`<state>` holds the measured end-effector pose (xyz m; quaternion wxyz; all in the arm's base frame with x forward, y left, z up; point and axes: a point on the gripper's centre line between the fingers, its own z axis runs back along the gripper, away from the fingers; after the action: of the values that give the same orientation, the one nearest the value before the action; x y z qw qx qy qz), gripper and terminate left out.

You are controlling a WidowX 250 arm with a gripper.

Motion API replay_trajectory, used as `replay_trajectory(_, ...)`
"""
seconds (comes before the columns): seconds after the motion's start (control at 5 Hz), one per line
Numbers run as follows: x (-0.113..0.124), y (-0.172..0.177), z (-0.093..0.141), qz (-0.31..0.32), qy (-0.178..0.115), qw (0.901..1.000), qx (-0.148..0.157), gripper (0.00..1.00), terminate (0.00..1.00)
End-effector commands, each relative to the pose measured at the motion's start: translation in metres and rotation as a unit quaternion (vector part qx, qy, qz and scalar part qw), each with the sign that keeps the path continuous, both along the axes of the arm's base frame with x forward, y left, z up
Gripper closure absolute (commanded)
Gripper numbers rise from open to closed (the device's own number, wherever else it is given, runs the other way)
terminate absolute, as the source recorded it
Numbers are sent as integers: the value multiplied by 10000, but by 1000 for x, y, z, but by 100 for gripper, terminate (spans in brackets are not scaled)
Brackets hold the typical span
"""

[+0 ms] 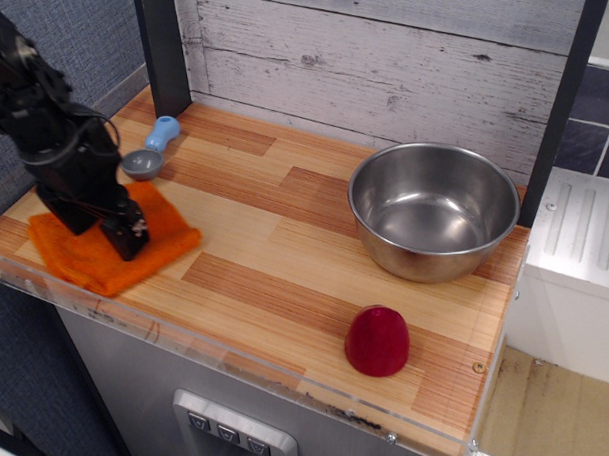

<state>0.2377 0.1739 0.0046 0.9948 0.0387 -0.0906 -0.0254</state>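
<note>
Claw (104, 223) pressed onto orange cloth (110, 245), left counter edge

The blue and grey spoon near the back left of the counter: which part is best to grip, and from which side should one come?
Grip the spoon by its blue handle, coming from above. It lies flat, handle toward the wall, so top access looks clear. The grey bowl sits near the orange cloth and the end effector, leaving less room there.

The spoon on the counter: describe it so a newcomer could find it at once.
Start at the wooden counter and go to its back left corner, beside the dark post. The spoon lies there just behind the orange cloth under the gripper; it alone has a light blue handle and grey bowl.
</note>
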Motion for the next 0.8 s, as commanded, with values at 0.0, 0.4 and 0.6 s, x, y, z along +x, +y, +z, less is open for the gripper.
replay_trajectory(0.0,-14,25,-9,354,120,9992,-153,0,0)
replay_trajectory(0.4,7,-4,28,780,-331,9954,-442,0,0)
replay_trajectory(0.6,25,-14,66,451,-558,9969,-325,0,0)
